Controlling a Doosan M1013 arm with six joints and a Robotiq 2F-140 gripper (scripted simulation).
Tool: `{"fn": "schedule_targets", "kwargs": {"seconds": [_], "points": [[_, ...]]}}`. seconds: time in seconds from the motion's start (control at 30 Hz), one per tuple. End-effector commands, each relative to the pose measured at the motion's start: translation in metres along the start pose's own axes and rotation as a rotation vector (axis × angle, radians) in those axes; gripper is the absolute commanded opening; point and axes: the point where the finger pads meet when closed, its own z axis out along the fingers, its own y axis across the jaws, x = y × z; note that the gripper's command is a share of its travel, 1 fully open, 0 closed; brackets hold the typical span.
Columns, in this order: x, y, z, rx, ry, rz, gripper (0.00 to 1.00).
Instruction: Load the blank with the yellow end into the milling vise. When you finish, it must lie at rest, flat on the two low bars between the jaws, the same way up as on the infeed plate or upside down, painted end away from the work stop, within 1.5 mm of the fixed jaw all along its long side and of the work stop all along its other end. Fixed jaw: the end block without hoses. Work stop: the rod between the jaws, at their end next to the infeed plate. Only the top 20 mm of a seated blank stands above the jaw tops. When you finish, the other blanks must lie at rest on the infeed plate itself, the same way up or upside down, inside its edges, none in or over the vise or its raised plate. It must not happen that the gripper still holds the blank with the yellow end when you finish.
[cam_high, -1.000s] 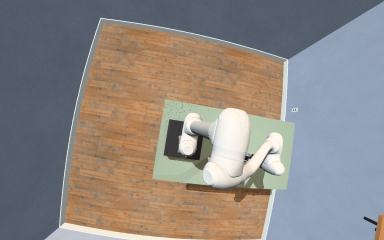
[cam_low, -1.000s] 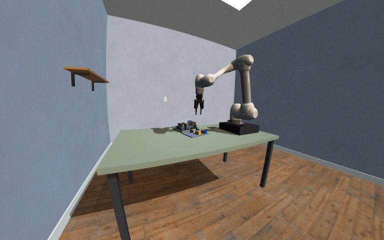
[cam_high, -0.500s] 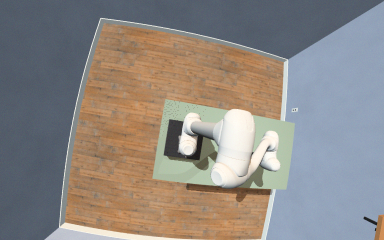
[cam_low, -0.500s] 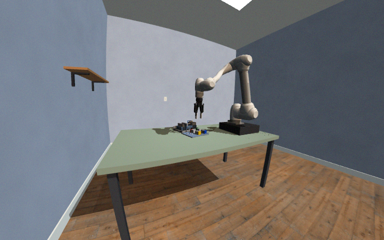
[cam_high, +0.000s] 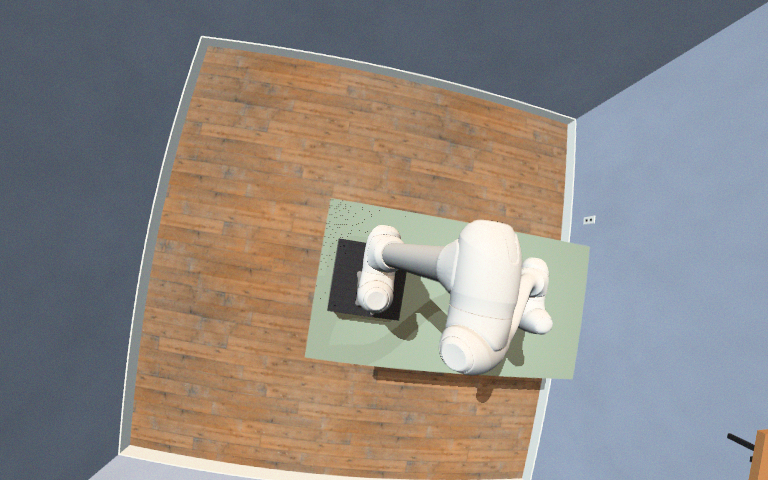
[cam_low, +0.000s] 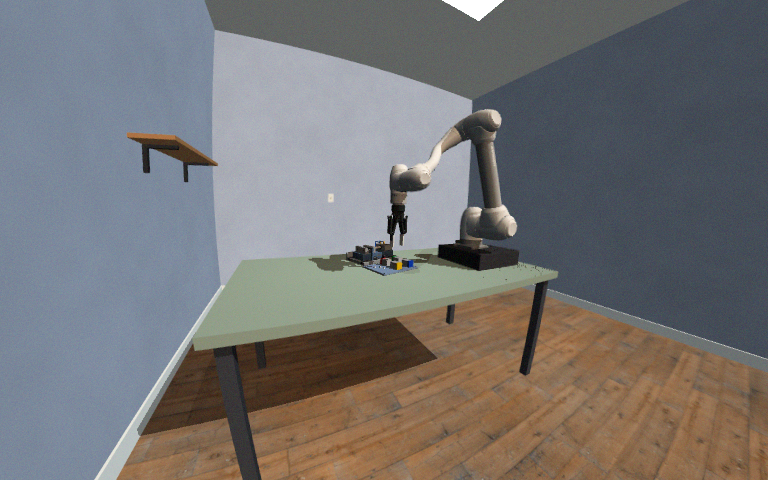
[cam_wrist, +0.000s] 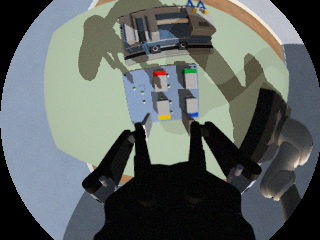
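Observation:
The blank with the yellow end (cam_low: 398, 265) (cam_wrist: 163, 106) lies on the blue infeed plate (cam_low: 385, 272) (cam_wrist: 134, 111), its yellow end at the plate's edge nearest the gripper in the wrist view. The milling vise (cam_low: 365, 254) (cam_wrist: 172, 34) stands beyond the plate in the wrist view; its work stop and low bars cannot be made out clearly. My gripper (cam_low: 397, 243) (cam_wrist: 166, 117) is partly open and empty, pointing down above the plate area, well clear of the blanks. In the top view the arm hides gripper, plate and vise.
Blanks with red (cam_wrist: 159, 82), green (cam_wrist: 190, 80) and blue (cam_wrist: 192, 105) ends lie on the plate beside the yellow one. Small pins stand on the plate. Blue hose-like loops (cam_wrist: 196, 6) rise at the vise's far right. The black robot base (cam_high: 346, 277) (cam_low: 478, 257) stands on the table.

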Motion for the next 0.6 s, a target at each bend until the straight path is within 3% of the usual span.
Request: {"fn": "schedule_targets", "kwargs": {"seconds": [0.0, 0.33, 0.57], "points": [[-0.002, -0.002, 0.010, 0.000, 0.000, 0.000, 0.44], [-0.012, -0.011, 0.048, 0.000, 0.000, 0.000, 0.44], [-0.011, -0.010, 0.044, 0.000, 0.000, 0.000, 0.44]]}}
